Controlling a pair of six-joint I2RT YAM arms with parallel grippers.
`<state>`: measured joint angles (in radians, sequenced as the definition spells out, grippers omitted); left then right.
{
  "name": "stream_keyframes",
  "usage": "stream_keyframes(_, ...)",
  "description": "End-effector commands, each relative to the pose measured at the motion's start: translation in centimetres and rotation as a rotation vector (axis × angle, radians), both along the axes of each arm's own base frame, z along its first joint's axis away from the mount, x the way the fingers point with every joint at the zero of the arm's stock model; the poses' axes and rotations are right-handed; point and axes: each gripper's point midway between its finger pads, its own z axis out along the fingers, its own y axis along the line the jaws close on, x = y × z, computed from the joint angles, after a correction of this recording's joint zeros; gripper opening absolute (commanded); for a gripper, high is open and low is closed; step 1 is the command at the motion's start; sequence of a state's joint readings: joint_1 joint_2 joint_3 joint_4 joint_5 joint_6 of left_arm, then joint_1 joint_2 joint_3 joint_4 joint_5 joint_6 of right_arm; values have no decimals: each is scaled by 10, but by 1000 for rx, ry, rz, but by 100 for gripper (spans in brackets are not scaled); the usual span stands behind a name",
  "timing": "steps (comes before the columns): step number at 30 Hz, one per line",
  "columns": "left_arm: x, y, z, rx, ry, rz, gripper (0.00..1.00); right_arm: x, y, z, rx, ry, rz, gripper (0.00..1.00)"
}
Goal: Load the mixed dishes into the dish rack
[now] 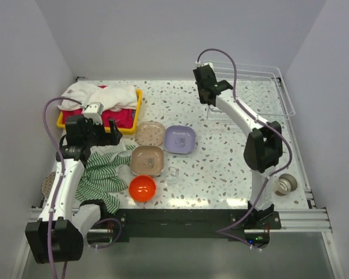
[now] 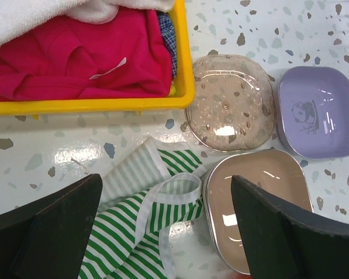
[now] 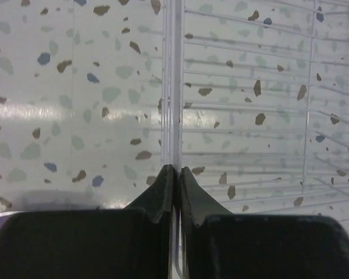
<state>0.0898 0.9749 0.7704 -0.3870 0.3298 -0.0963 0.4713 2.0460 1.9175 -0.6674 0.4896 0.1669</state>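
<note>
**A:** How is the right tool (image 3: 175, 170) found?

**B:** It is seen closed. Its two fingers are pinched on a thin upright wire at the left edge of the dish rack (image 1: 262, 72). The rack itself is set at the far right corner of the desk (image 1: 221, 168).

**A:** And the left tool (image 2: 166, 186)?

**B:** It is held wide open, and nothing is gripped between its fingers. It is hung over the green striped cloth (image 2: 139, 226), just in front of the yellow tray (image 2: 104, 104). A red cloth (image 2: 75, 58) and a white towel (image 1: 99, 94) are piled in that tray.

**A:** Where are the dishes placed?

**B:** They are laid on the desk, well apart from the rack.
- A speckled tan plate (image 2: 230, 102) and a lilac plate (image 2: 320, 113) are set just beside each other.
- A brown plate (image 2: 262, 203) is placed nearer the arms, just beside the tan one, with the cloth at its left edge.
- An orange bowl (image 1: 142, 188) is seen closer to the near edge, beside the cloth.
- A small clear glass (image 1: 171, 174) is stood to the right of the brown plate.
- A speckled grey-white bowl (image 1: 287, 184) is found alone by the right arm, near the desk's right edge.
</note>
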Motion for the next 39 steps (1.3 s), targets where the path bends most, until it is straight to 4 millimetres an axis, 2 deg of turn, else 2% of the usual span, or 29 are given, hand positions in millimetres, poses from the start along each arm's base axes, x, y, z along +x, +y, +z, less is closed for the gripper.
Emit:
stream_keyframes(1, 7, -4, 12, -13, -77, -26, 97, -36, -2, 40, -1, -81, 182, 0)
stream_keyframes(2, 6, -4, 9, -9, -77, -28, 97, -44, -5, 35, -27, -64, 224, 0)
stream_keyframes(3, 7, -3, 9, -6, -81, -26, 97, -53, -9, 45, -33, -86, 245, 0)
stream_keyframes(4, 8, -3, 11, -4, -98, -24, 97, -61, -15, 29, -82, -60, 300, 0)
stream_keyframes(9, 8, -14, 8, -39, -132, -75, 97, -96, -1, 24, -101, -70, 602, 0)
stream_keyframes(10, 9, -15, 9, -42, -141, -83, 97, -105, -5, 21, -125, -59, 634, 0)
stream_keyframes(12, 9, -17, 4, -42, -139, -99, 97, -113, -8, 17, -130, -45, 662, 0)
stream_keyframes(16, 12, -22, 5, -38, -158, -135, 97, -131, -29, 2, -163, 8, 679, 0)
stream_keyframes(17, 11, -23, 5, -38, -160, -144, 97, -135, -33, 5, -166, 2, 683, 0)
stream_keyframes(19, 10, -28, 7, -50, -168, -179, 97, -146, -44, -4, -191, 42, 709, 0)
stream_keyframes(20, 9, -30, 6, -51, -168, -192, 97, -151, -46, -2, -195, 43, 726, 0)
stream_keyframes(25, 1, -43, 0, -68, -162, -279, 97, -184, -70, -30, -251, 191, 793, 0)
stream_keyframes(26, 0, -44, -1, -64, -162, -294, 97, -186, -73, -33, -258, 205, 798, 18)
stream_keyframes(28, -5, -53, -1, -89, -159, -343, 97, -186, -78, -36, -265, 217, 794, 41)
stream_keyframes(30, -11, -62, 0, -93, -158, -414, 97, -183, -71, -38, -236, 222, 809, 52)
stream_keyframes(35, -15, -72, 2, -97, -135, -479, 97, -154, -51, -27, -169, 197, 790, 55)
stream_keyframes(37, -15, -72, 2, -87, -131, -477, 97, -139, -48, -30, -173, 213, 778, 55)
stream_keyframes(39, -14, -70, 2, -76, -127, -474, 97, -132, -47, -35, -184, 242, 784, 53)
